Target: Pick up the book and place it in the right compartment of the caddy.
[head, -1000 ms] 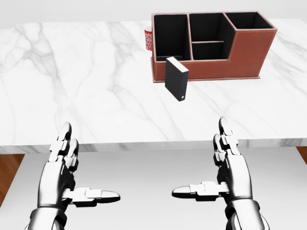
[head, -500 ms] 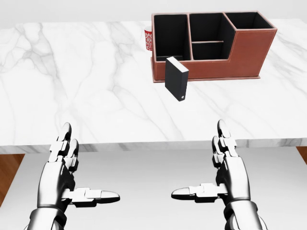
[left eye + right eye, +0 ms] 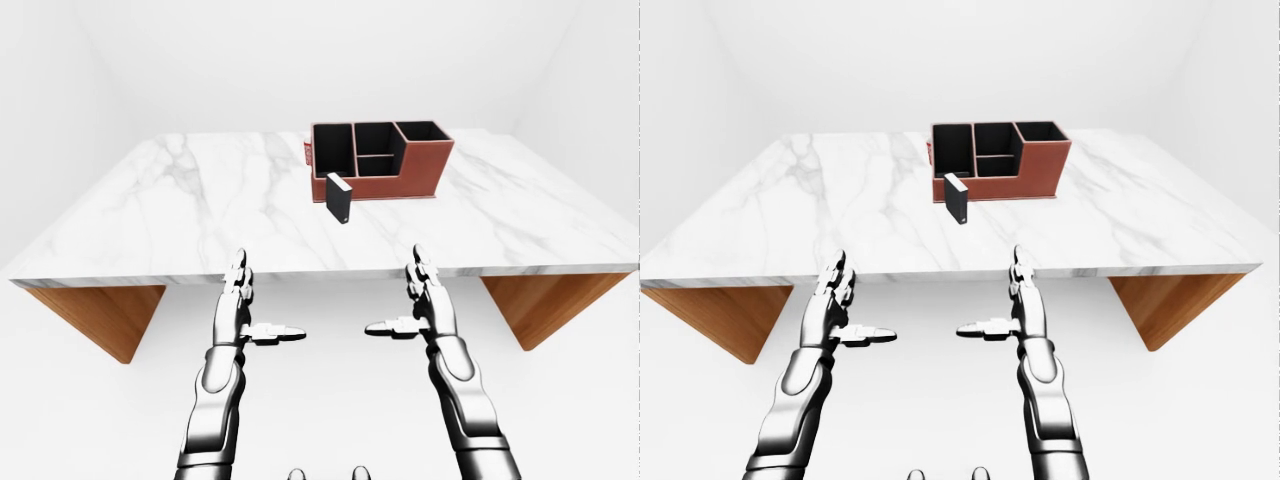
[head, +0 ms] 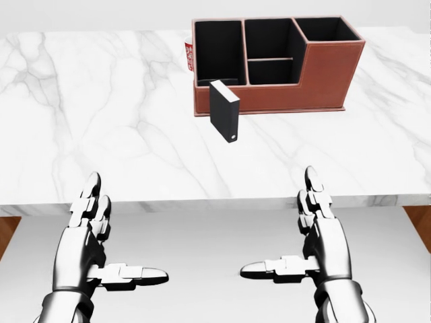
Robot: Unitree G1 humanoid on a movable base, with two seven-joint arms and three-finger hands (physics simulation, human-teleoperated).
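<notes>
Two hands, left hand [image 4: 101, 249] and right hand [image 4: 316, 242], hang spread wide, holding nothing, short of the table's near edge. Book [image 4: 224, 111] stands upright on the marble table [image 4: 101, 121], just beside the caddy [image 4: 283, 74]. Best approach, likely: right hand reaches in, pinches the book across its thin faces, lifts clear, then lowers into the right compartment [image 4: 325, 29]. Plain white room; wooden supports under the top.

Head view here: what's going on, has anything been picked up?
Nothing is held. The left robot hand and right robot hand hover open below the marble table's near edge, touching nothing. The black book stands upright on the table just below the brown caddy, whose compartments look empty. A red-and-white object peeks out beside the caddy's left wall.
</notes>
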